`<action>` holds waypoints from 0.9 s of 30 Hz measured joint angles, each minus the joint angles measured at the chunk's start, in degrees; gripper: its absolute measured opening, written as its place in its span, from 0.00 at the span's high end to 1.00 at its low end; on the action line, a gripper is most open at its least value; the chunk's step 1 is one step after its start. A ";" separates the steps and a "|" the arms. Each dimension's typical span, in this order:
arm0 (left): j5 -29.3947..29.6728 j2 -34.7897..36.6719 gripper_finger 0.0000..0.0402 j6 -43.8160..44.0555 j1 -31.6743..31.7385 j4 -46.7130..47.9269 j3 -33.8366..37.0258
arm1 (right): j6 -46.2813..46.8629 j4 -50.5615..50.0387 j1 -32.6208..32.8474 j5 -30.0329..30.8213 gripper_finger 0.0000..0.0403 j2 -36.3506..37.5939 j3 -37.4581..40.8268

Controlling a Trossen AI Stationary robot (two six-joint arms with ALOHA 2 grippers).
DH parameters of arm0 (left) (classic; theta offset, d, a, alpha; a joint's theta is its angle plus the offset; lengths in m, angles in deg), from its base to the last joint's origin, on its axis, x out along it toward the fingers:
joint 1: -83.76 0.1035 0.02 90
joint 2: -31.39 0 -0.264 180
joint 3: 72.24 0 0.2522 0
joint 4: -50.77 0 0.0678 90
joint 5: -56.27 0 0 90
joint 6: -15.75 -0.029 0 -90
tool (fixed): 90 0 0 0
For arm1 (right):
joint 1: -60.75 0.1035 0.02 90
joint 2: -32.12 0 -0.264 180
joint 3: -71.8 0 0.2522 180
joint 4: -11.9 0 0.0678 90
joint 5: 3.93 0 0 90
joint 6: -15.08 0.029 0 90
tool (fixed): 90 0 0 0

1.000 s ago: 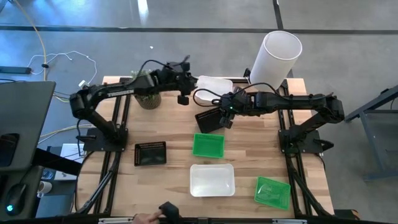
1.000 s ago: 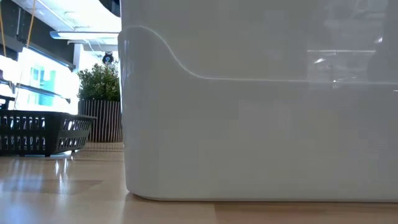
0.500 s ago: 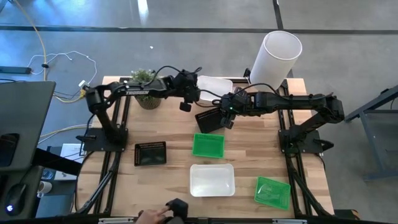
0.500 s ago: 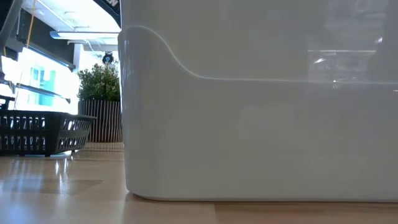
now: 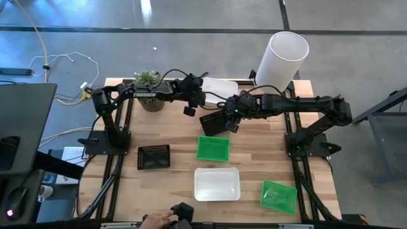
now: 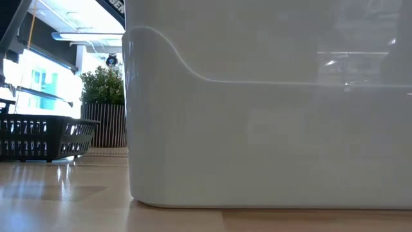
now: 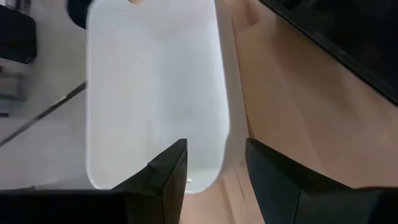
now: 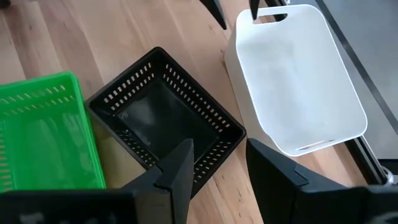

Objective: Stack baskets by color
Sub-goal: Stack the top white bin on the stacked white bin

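Six baskets in sight on a pale wooden table [image 5: 248,149]. At the far edge, a white basket [image 5: 219,87], with a black perforated basket [image 5: 214,122] just beside it toward the middle. Nearer the centre, a green basket [image 5: 213,148]; to its left and well apart, a second black basket [image 5: 154,157]. Toward the near edge, a second white basket [image 5: 217,183] and a second green basket [image 5: 278,196], tilted. No stacks showing.

Left gripper [image 7: 214,163] poised over the far white basket's rim, fingers parted with the rim in the gap, touching or not impossible to tell. Right gripper [image 8: 217,167] above the black basket's wall, fingers apart, nothing clearly clasped.

Beyond the far edge, a tall white cylinder [image 5: 283,58] on grey concrete floor [image 5: 356,57]; a small potted plant [image 5: 147,89] at the far left corner. Loose cables [image 5: 60,63] on the floor to the left. Low view filled by a white basket's side, bright windows [image 6: 38,84] behind.
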 joint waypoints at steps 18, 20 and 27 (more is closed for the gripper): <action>-2.77 -4.24 0.63 -0.88 0.92 -0.17 -0.02 | -0.02 0.02 0.00 0.02 0.66 -0.02 0.00; -2.52 -4.80 0.63 -0.91 0.95 -0.23 -0.09 | -0.02 0.03 0.00 0.02 0.66 -0.02 0.00; -1.07 -6.37 0.69 -0.87 0.98 0.32 0.00 | -0.02 0.04 0.00 0.04 0.66 -0.02 0.00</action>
